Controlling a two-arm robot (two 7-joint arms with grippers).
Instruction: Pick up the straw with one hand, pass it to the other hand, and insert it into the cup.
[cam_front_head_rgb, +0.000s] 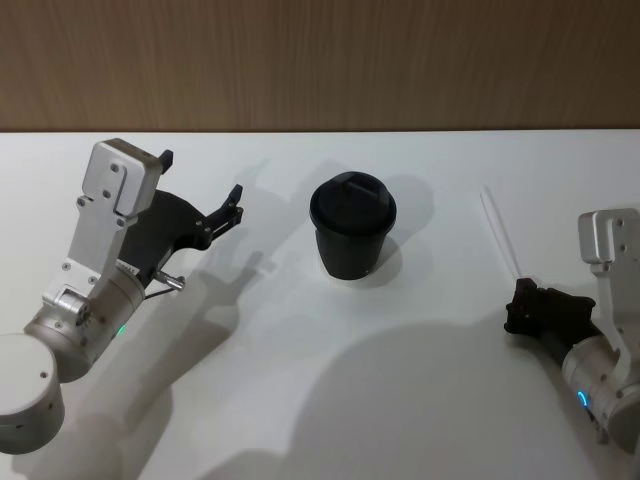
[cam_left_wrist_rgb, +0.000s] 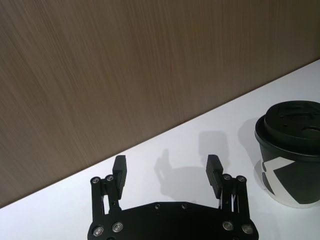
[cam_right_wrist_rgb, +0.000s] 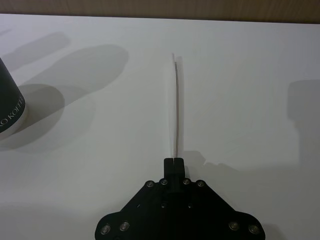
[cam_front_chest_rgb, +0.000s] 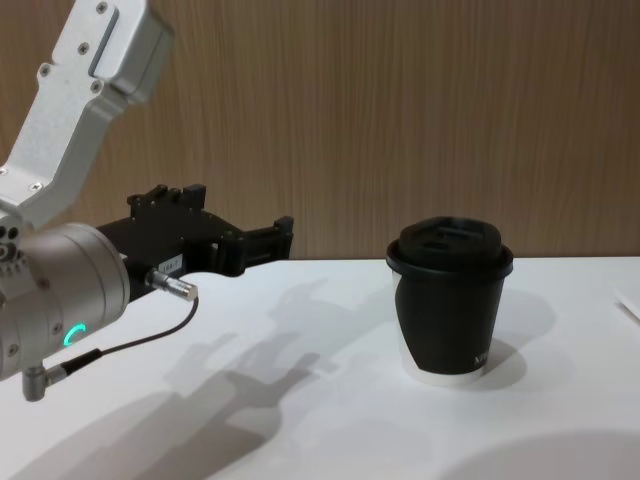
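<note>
The black lidded cup (cam_front_head_rgb: 352, 228) stands upright at the table's middle and also shows in the chest view as the cup (cam_front_chest_rgb: 450, 302). The thin white straw (cam_front_head_rgb: 501, 235) lies to its right, pointing away from me. My right gripper (cam_front_head_rgb: 522, 292) is shut on the straw's near end. In the right wrist view the straw (cam_right_wrist_rgb: 176, 110) runs straight out from the closed right gripper (cam_right_wrist_rgb: 174, 162), its shadow close alongside. My left gripper (cam_front_head_rgb: 203, 182) hovers open and empty to the left of the cup. The left wrist view has the left gripper (cam_left_wrist_rgb: 166, 172) with fingers wide apart and the cup (cam_left_wrist_rgb: 292, 165) off to one side.
The white table (cam_front_head_rgb: 300, 380) ends at a wood-panelled wall (cam_front_head_rgb: 320, 60) behind the cup. A thin dark cable (cam_front_chest_rgb: 130, 345) loops under my left wrist. Shadows of both arms fall across the tabletop.
</note>
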